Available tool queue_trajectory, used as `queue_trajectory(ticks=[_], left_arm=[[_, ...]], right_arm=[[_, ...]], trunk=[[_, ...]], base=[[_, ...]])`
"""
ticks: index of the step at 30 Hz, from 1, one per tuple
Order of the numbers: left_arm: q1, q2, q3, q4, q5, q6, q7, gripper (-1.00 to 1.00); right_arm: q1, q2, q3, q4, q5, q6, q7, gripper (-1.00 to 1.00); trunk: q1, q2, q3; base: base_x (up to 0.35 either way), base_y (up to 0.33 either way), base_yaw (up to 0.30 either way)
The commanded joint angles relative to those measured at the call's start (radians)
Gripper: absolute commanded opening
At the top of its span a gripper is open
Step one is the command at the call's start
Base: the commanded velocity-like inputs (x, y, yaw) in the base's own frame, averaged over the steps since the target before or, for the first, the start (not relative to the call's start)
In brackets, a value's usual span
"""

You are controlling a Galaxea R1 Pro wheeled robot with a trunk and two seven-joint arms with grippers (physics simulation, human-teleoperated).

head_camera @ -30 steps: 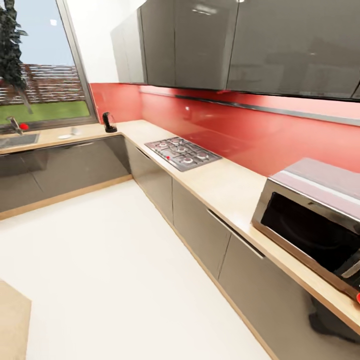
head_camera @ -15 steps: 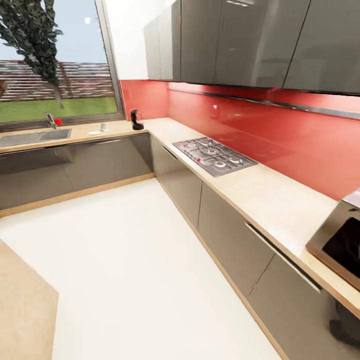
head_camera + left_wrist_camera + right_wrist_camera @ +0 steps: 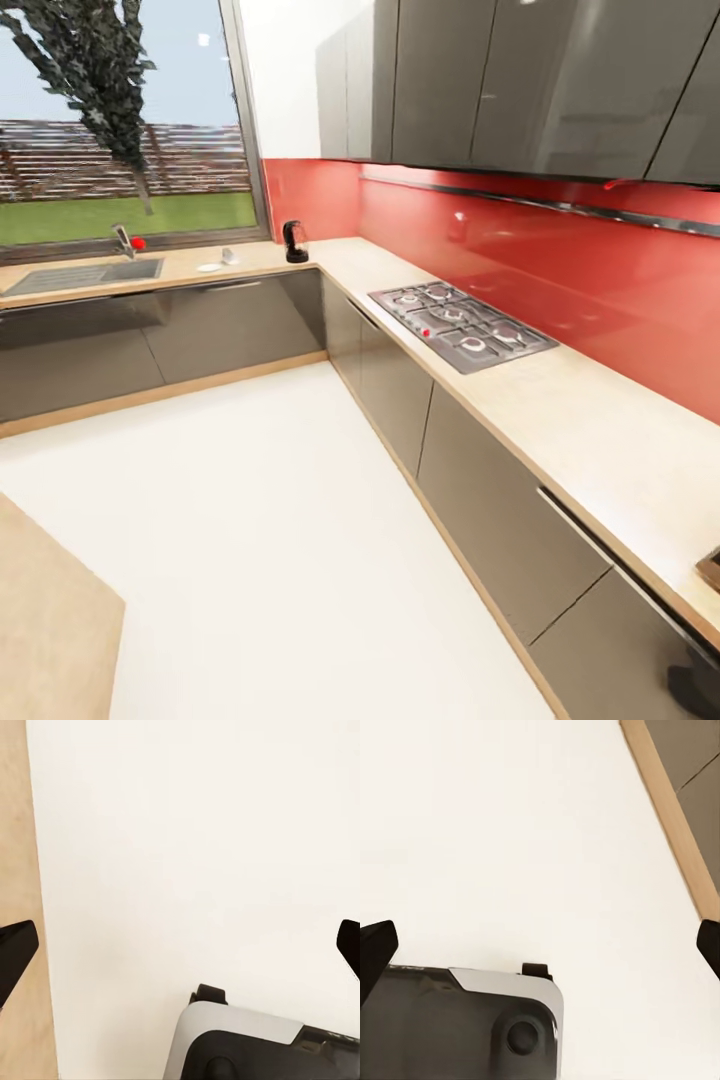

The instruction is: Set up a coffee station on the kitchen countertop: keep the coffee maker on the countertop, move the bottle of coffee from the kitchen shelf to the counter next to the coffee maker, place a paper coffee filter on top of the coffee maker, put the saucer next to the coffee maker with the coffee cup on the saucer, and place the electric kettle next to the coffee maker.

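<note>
A long beige L-shaped countertop (image 3: pixel 600 440) runs away to the far corner, where the small black coffee maker (image 3: pixel 294 242) stands, well ahead of both arms. The left gripper (image 3: pixel 180 945) and right gripper (image 3: pixel 540 945) hang spread wide, holding nothing, over white floor (image 3: pixel 260 520).

left pincer (image 3: pixel 180 945) spread wide, right pincer (image 3: pixel 540 945) seemingly likewise

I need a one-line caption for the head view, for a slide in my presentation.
L-shaped kitchen countertop with gas hob, black coffee maker in the corner, and sink under the window.
</note>
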Motion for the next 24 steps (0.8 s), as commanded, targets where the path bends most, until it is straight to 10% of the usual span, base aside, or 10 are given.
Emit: queue_trajectory(ticks=[1,24], left_arm=[[-0.001,0.0,0.0,0.0,0.002,-0.003,0.001,1.0],[-0.001,0.0,0.0,0.0,0.002,-0.003,0.001,1.0]], right_arm=[[0.0,0.0,0.0,0.0,0.005,-0.002,0.0,1.0],[0.0,0.0,0.001,0.0,0.005,-0.002,0.0,1.0]], trunk=[[0.001,-0.002,-0.001],[0.001,-0.002,0.019]], base=[[0.336,0.002,0.161],[0.338,0.0,0.232]])
